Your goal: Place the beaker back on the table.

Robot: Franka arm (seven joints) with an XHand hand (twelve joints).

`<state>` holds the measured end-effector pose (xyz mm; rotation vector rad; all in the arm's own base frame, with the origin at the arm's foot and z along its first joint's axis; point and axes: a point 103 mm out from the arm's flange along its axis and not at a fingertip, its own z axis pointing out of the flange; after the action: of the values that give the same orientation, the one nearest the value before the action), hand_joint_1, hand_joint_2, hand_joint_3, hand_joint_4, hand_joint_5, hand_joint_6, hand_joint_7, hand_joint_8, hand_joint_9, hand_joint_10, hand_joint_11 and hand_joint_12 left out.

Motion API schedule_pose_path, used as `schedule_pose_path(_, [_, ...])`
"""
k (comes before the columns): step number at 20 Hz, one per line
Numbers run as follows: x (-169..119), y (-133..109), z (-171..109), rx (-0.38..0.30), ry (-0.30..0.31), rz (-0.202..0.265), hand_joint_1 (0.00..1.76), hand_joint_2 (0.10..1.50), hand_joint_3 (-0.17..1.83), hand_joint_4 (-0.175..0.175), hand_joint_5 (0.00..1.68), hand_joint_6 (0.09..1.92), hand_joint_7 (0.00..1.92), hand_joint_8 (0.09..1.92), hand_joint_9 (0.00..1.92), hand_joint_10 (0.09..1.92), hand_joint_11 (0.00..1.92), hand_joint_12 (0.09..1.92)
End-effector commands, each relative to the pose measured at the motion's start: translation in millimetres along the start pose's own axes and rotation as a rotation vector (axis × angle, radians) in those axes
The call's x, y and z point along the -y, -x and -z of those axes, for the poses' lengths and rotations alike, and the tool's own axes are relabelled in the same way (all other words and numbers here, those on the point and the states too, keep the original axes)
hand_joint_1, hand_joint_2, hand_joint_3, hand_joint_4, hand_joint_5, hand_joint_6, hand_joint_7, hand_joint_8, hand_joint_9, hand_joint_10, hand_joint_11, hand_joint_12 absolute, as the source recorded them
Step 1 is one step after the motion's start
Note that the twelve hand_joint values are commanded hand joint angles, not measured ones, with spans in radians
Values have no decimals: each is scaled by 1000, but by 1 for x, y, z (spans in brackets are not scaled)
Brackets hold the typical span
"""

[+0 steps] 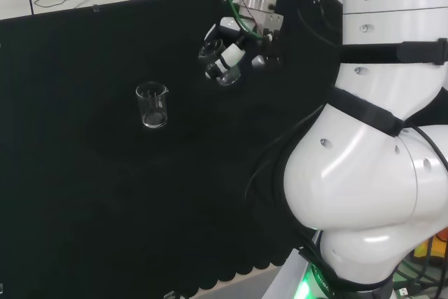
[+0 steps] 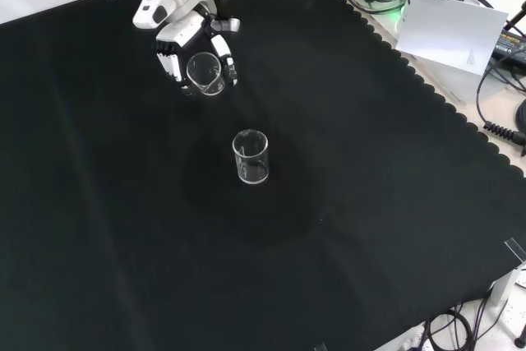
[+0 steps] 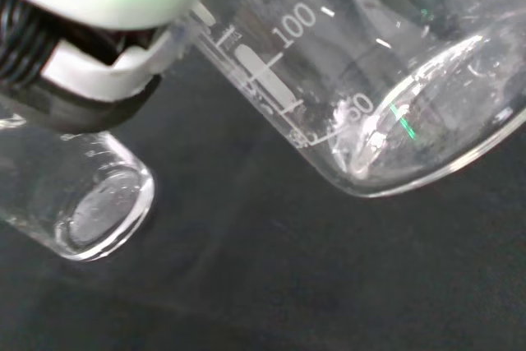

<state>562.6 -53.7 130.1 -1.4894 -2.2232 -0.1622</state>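
Above the black-cloth tabletop [image 2: 370,203] | black-and-white robot hand [image 2: 185,39] is curling round a tilted clear glass beaker [image 2: 205,73] | second clear beaker [image 2: 251,157] is standing upright nearby.

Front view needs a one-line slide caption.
Robot hand holds a tilted clear beaker above the black cloth; a second beaker stands upright nearby.
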Motion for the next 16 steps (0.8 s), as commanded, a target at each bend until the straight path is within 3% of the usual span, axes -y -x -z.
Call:
schedule_pose_path(1, [1, 19, -14, -40, 53, -13, 1121, 550, 896, 175, 1245, 853, 1770, 175, 1824, 87, 1376, 690])
schedule_pose_path(16, [1, 46, -38, -83, 103, -31, 1121, 554, 887, 175, 1246, 844, 1758, 175, 1809, 87, 1360, 697])
